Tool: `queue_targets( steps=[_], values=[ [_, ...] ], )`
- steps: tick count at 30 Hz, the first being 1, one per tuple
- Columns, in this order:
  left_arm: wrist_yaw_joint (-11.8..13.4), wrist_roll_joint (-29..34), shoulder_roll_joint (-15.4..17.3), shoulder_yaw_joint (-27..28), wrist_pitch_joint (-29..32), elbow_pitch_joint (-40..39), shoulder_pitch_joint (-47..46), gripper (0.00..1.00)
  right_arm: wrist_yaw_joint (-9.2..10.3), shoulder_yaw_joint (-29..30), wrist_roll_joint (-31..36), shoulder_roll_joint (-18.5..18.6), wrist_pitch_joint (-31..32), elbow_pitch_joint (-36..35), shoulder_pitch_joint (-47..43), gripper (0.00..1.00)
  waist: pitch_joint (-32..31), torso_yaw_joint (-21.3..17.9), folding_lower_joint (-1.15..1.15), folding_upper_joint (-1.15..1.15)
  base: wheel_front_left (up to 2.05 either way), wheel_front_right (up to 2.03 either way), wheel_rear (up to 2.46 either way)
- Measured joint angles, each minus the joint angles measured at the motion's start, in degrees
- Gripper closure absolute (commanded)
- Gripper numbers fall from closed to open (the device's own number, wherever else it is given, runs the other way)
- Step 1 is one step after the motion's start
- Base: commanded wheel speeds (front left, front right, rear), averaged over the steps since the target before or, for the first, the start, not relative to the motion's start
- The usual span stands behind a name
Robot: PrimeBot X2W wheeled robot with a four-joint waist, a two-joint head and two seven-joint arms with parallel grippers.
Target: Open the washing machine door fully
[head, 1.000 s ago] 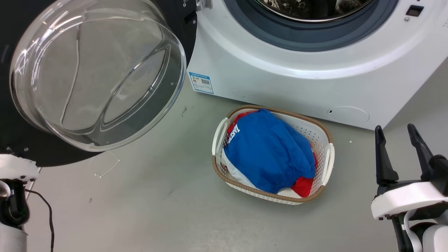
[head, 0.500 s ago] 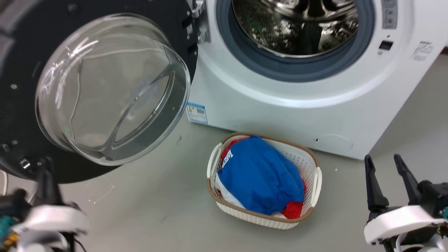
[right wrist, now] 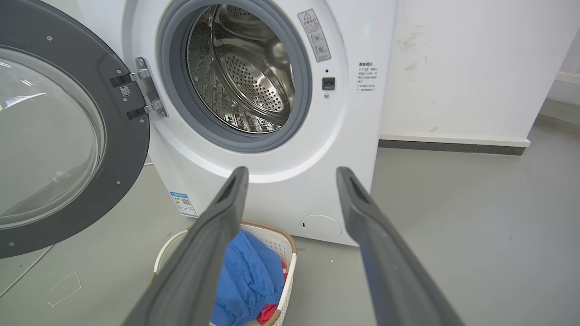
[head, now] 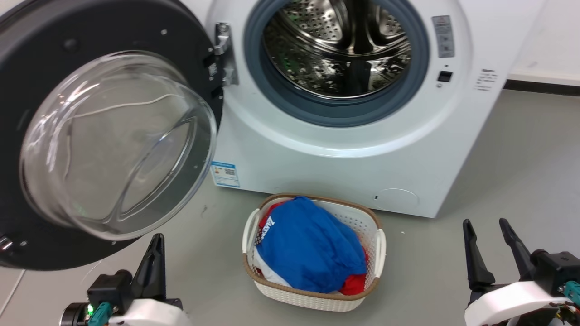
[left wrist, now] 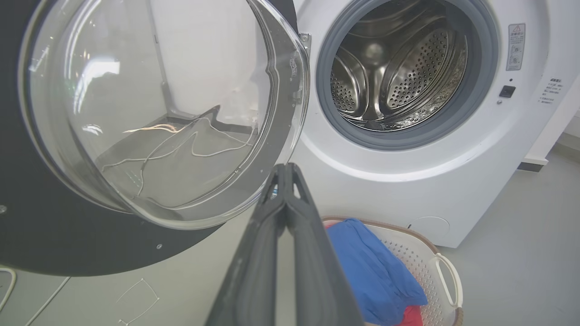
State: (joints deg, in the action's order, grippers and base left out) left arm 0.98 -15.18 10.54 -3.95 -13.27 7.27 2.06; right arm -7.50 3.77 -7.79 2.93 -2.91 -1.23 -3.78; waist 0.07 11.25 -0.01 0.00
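Before the washing machine [head: 335, 172] sits a basket [head: 308, 299]; left jaws pressed together, right jaws spread.

You won't find a word you can read cleanly. On the washing machine [head: 344, 172] front sit a blue label sticker [head: 225, 174] with a QR code, a grey warning strip [right wrist: 314, 35] topped by a triangle sign, and small black print [head: 486, 79], all too fine to make out. The washing machine door [right wrist: 129, 145] carries a tiny QR tag [right wrist: 126, 91]. White lettering [head: 267, 225] on the blue garment [head: 308, 244] is creased and unreadable.
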Motion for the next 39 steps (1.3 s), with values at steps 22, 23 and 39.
queue_targets(
  steps=[22, 23, 39],
  values=[
    [0.0, 1.8, 0.2, -4.0, 2.8, 3.8, -6.2, 0.00, 0.00, -1.9, 1.3, 0.0, 0.5, 0.8, 0.6, 0.00, 0.3, -14.2, 0.00, 0.00, 0.00, 0.00, 0.00],
    [0.0, 1.5, 0.2, -4.0, 3.3, 4.1, -6.3, 0.00, 0.00, -2.0, 1.3, 0.0, 0.5, 0.8, 0.7, 0.00, 0.4, -14.4, 0.00, 0.00, 0.00, 0.00, 0.00],
    [0.7, 0.0, 0.2, -3.8, 3.9, 4.2, -6.6, 0.00, 0.00, -3.7, 1.7, 0.0, -0.1, 1.4, 2.5, 0.00, 1.3, -14.3, 0.01, 0.00, 0.00, 0.00, 0.00]
  ],
)
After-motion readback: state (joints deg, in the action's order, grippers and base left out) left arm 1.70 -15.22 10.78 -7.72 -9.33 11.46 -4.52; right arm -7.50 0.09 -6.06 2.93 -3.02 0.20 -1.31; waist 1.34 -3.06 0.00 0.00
